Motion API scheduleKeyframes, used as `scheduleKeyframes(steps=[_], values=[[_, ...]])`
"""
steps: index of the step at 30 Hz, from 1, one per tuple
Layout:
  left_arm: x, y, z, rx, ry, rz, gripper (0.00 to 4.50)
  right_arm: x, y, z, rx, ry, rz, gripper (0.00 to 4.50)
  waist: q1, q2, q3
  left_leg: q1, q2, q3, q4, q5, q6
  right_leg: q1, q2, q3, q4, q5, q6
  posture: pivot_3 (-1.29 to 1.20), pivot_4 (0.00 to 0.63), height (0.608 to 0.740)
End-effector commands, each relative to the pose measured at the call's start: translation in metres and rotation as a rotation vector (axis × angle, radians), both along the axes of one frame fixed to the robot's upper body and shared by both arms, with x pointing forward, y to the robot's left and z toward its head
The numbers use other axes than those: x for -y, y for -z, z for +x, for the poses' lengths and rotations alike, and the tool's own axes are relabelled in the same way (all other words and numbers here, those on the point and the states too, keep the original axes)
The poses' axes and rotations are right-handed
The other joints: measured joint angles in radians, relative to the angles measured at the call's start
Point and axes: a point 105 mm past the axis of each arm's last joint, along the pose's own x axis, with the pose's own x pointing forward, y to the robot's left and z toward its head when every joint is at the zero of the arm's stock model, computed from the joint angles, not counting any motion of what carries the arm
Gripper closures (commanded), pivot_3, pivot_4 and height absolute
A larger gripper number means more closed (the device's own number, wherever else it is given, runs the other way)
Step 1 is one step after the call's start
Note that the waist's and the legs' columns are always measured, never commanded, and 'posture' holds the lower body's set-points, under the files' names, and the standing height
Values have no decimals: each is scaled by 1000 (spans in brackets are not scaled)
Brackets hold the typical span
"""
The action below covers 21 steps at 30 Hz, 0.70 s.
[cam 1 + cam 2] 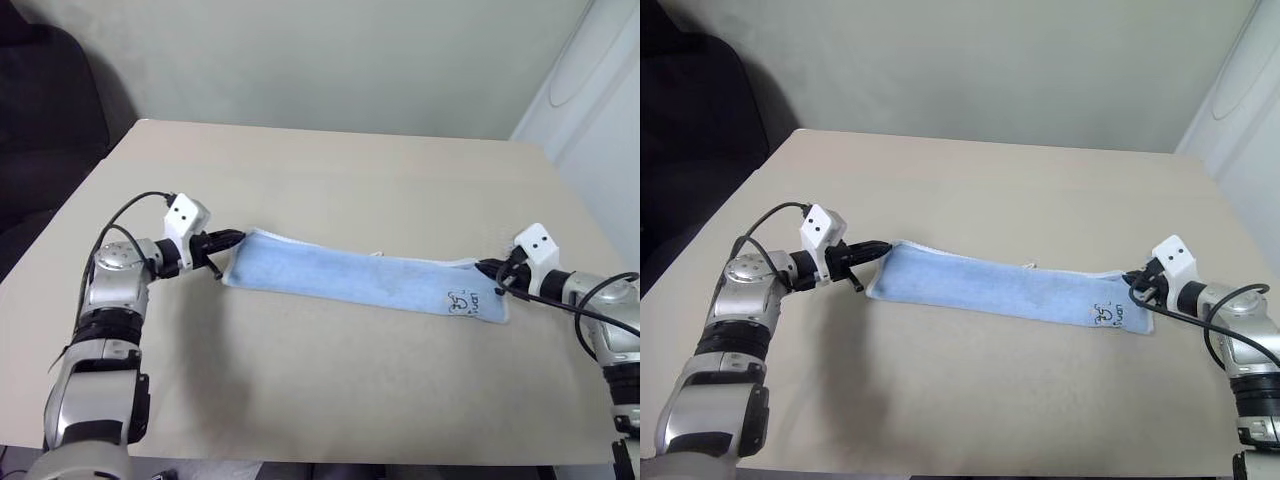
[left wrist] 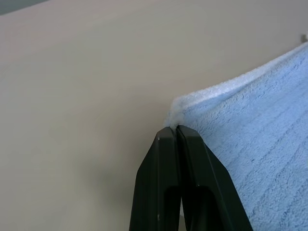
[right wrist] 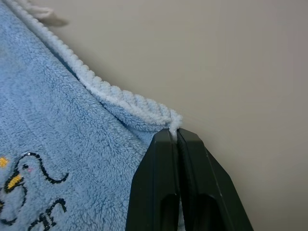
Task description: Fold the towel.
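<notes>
Light-blue towel point(image 1: 362, 281) lies as a long strip across the frame's middle on the table point(image 1: 330, 180), long axis left to right, left gripper point(image 1: 236, 239) and right gripper point(image 1: 484, 267) at opposite ends. Left wrist view: jaws pinch its white-edged corner. Right wrist view: jaws clamp the corner beside the emblem point(image 3: 26, 192).

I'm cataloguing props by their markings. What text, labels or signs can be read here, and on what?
No text can be read.
towel: a dark printed emblem near the right gripper, a duck-like drawing with small marks beside it, too small to read.
</notes>
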Motion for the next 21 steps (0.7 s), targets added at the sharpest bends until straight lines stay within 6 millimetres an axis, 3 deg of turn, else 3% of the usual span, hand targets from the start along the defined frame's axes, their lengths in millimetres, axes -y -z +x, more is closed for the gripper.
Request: scheduleKeyframes(steps=[1,14,15,17,21], values=[[0,-13,6,49,-17,-17,4500,5,-7,6,41,22,-25,4453,1,0,0,0,0,-1,0,0,0,0,0,0,0,0,0,0,150,740],[-4,18,-2,-54,7,86,4500,2,5,1,8,2,-52,4453,1,1,0,0,0,-1,0,-1,-1,0,0,0,0,0,1,0,150,740],[-4,19,-2,-58,6,84,4004,2,6,2,10,6,-51,4249,1,1,0,0,0,-1,0,-1,-1,0,0,0,0,0,1,0,150,740],[-4,20,-1,-59,-6,83,3441,4,6,3,15,23,-43,3723,1,1,0,0,0,-1,0,-1,-1,0,0,0,0,0,1,0,150,740],[-7,18,2,-53,-34,65,2010,7,6,4,27,43,-33,2345,1,1,1,0,0,-1,0,-1,-1,0,0,0,0,0,1,0,150,740]])
